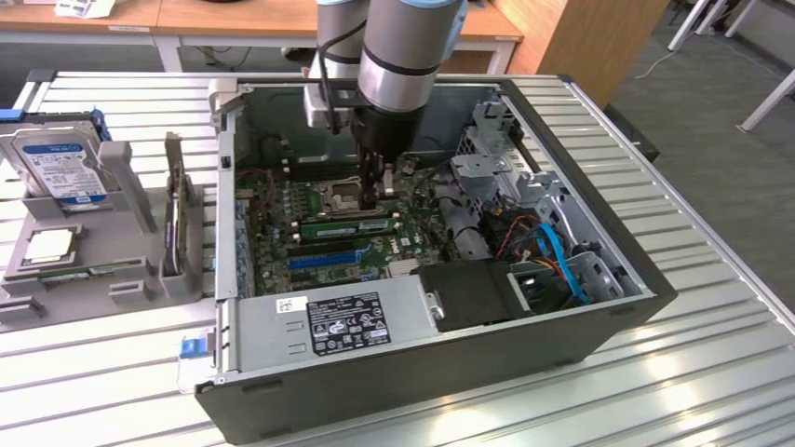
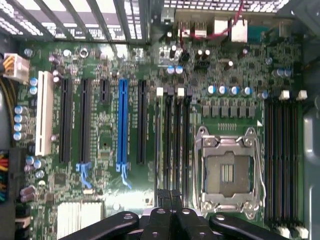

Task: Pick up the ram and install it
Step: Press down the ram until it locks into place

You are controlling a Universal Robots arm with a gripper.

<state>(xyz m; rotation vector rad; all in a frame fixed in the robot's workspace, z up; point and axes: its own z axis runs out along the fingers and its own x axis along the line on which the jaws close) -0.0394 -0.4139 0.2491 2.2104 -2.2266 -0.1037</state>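
1. gripper (image 1: 384,183) lowered into the open computer case (image 1: 597,321), above the motherboard (image 1: 342,233), just beside the empty processor socket (image 1: 344,196).
2. fingers (image 2: 169,212) pressed together, nothing seen pinched between them in the wrist view; tips in full view there but hard to make out in the exterior view.
3. ram (image 1: 349,227), a green stick, lying along a slot on the motherboard just below the gripper in the exterior view; whether fully seated in the slot, cannot tell.
4. in the wrist view, memory slots (image 2: 172,145) next to the socket (image 2: 227,172), with a thin dark strip between them running up from the fingers; too dim to call it the ram with any certainty.
5. holder tray (image 1: 87,265) on the desk (image 1: 695,372) at the exterior view's left, well apart from the case, carrying a hard drive (image 1: 56,168) standing upright and a square silver chip (image 1: 47,245); a green strip along the tray's front edge, too small to identify.
6. arm's upper part cut off by the top of the exterior view.
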